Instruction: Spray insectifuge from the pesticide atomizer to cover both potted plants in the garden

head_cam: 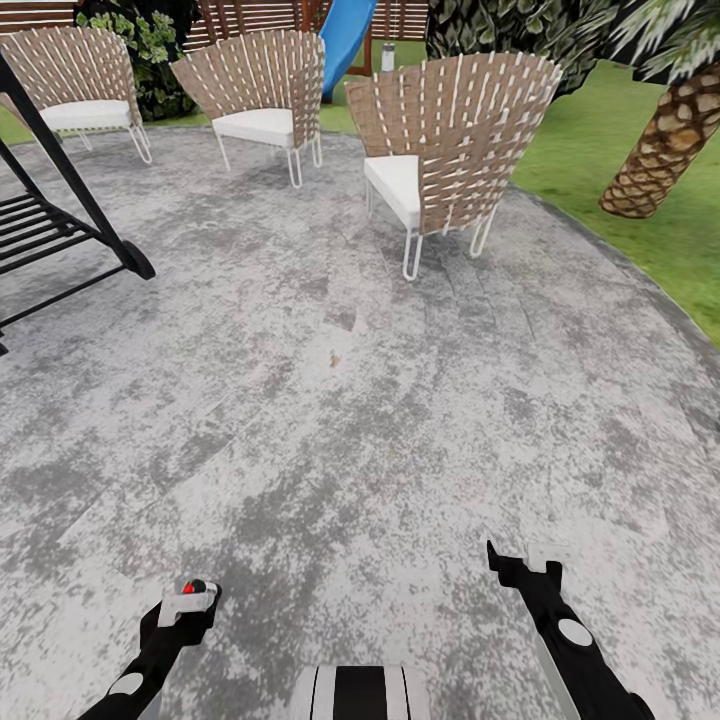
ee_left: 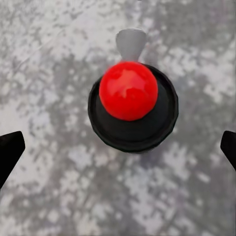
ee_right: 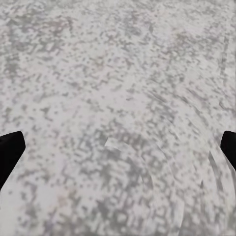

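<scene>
Pesticide atomizer (ee_left: 129, 101), red-knobbed, upright between left hand's open fingers; right hand (head_cam: 525, 562) wide, empty, over patio (head_cam: 330, 420)

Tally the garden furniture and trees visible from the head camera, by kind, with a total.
Woven wicker chairs with white seat cushions: 3
Black slatted metal-frame seat at the view's left edge: 1
Blue slide behind the chairs: 1
Palm with a scaly brown trunk: 1
Total: 6
</scene>
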Robot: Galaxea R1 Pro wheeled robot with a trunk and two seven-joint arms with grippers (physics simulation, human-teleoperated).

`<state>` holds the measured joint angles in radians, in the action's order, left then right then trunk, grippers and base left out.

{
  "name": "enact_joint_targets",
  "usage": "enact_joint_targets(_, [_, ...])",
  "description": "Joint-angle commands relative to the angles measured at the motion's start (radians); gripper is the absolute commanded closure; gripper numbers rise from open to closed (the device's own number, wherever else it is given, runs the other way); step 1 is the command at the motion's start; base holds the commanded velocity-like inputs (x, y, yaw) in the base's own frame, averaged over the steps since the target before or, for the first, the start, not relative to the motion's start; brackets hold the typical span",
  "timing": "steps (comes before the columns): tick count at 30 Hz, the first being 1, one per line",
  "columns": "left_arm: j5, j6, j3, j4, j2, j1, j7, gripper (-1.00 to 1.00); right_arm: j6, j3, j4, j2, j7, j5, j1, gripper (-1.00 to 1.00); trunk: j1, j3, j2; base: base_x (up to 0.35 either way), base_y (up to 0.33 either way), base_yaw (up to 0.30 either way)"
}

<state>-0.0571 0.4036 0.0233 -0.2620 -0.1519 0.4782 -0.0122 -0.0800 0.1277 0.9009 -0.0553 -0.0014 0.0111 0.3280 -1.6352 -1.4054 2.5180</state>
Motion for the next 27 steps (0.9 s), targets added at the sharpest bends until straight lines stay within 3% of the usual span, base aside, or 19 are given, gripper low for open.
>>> enact_joint_targets(1, [-0.006,0.003,0.0,0.0,0.0,0.0,-0.001,-1.0,-0.003,0.0,0.0,0.0,0.0,0.001,0.0,-1.0,0.0,-0.001,0.0,0.023,0.005,0.0])
enact_joint_targets(27, [-0.006,0.003,0.002,0.0,0.0,0.0,-0.001,-1.0,-0.003,0.0,0.0,0.0,0.0,0.001,0.0,-1.0,0.0,-0.001,0.0,0.029,0.0,0.0])
